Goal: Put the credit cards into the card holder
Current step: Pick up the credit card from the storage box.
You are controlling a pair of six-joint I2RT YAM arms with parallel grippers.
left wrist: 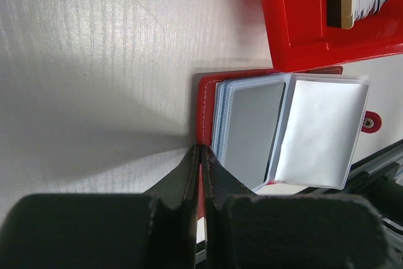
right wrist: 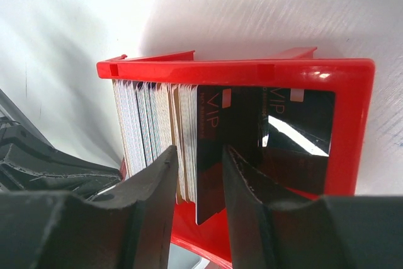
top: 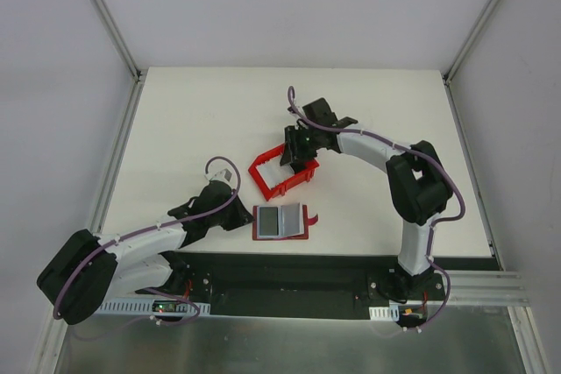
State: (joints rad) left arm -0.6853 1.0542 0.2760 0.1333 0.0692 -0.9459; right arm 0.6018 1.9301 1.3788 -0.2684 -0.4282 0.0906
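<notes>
The card holder (top: pixel 279 221) lies open near the table's front edge, a red wallet with pale blue-grey pockets (left wrist: pixel 249 130) and one clear sleeve flipped right. My left gripper (top: pixel 242 216) is shut on its red left edge (left wrist: pixel 205 102), fingertips pressed together (left wrist: pixel 200 150). The credit cards (right wrist: pixel 151 124) stand on edge in a red bin (top: pixel 263 179), mostly whitish. A dark VIP card (right wrist: pixel 217 143) leans at the stack's right end. My right gripper (right wrist: pixel 200 177) is down in the bin, jaws apart, straddling a few whitish cards and the dark card.
The red bin's corner (left wrist: pixel 302 29), with cards in it, sits just beyond the wallet in the left wrist view. The wallet's snap tab (left wrist: pixel 370 121) sticks out from its right edge. White walls enclose the table.
</notes>
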